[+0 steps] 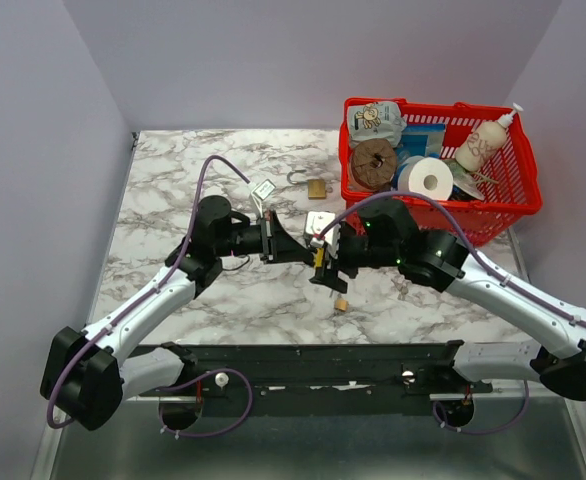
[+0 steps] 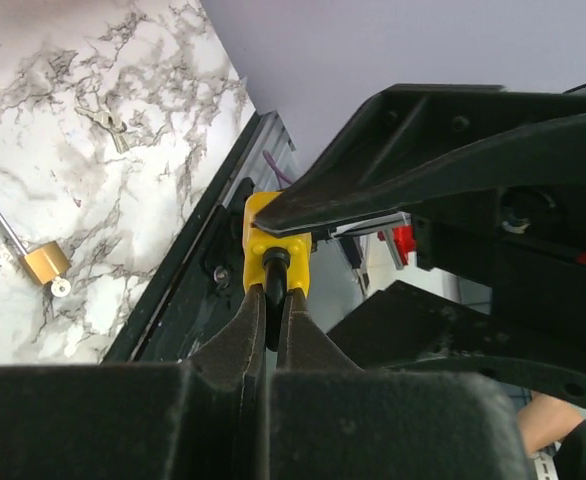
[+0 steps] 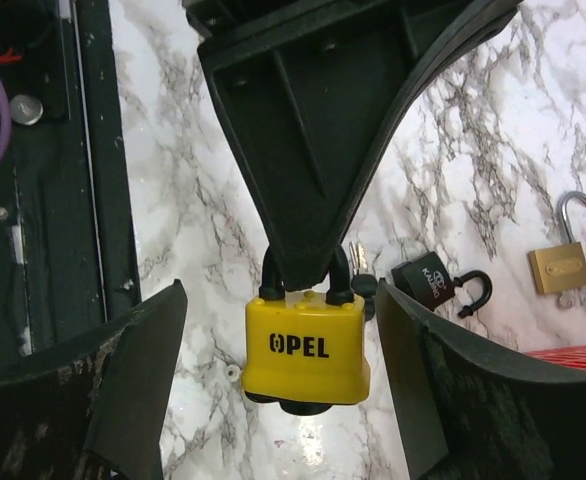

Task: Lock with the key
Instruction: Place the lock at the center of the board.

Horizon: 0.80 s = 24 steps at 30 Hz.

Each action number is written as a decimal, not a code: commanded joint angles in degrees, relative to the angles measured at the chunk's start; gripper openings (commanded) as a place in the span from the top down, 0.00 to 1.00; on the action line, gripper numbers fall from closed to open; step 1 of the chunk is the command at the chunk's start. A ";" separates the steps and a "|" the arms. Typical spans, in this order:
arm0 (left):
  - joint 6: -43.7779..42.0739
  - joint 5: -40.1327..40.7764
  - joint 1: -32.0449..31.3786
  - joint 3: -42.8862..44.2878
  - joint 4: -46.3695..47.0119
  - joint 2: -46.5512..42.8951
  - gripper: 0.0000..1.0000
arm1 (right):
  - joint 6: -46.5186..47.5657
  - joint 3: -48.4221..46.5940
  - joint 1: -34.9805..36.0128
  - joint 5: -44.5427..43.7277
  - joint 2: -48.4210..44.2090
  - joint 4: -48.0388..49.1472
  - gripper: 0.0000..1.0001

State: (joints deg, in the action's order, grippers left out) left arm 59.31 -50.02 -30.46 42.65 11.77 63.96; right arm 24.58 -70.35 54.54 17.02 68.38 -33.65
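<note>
A yellow padlock (image 3: 303, 345) marked OPEL hangs above the marble table (image 1: 173, 200). My left gripper (image 2: 273, 295) is shut on its black shackle (image 2: 275, 262), and the yellow body shows just past the fingertips. In the top view the left gripper (image 1: 308, 250) meets the right gripper (image 1: 331, 268) at mid-table, with the padlock (image 1: 320, 258) between them. My right gripper (image 3: 280, 295) is open, one finger on each side of the padlock body, not touching it. A dark round piece (image 3: 293, 406) sticks out under the padlock's base; I cannot tell whether it is a key.
A black padlock (image 3: 428, 280) with keys (image 3: 359, 268) lies behind the yellow one. A brass padlock (image 3: 558, 265) with its shackle open lies farther off; another shows in the left wrist view (image 2: 43, 262). A red basket (image 1: 518, 205) of items stands at the back right.
</note>
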 commanded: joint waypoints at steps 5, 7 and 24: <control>4.50 -2.71 0.05 -1.52 8.09 -1.30 1.00 | 2.23 6.19 0.21 -2.43 -3.07 2.44 0.38; 4.59 -2.63 0.13 -1.70 8.18 -1.12 1.00 | 1.79 6.54 0.21 -2.51 -3.52 2.71 0.48; 8.01 2.37 9.43 -6.35 9.85 -3.67 0.01 | -22.27 17.96 -9.62 -14.28 -10.71 4.47 0.99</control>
State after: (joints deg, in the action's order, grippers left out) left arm 64.10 -50.94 -25.45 39.48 18.33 62.39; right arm 13.93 -54.65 49.80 8.88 60.69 -29.82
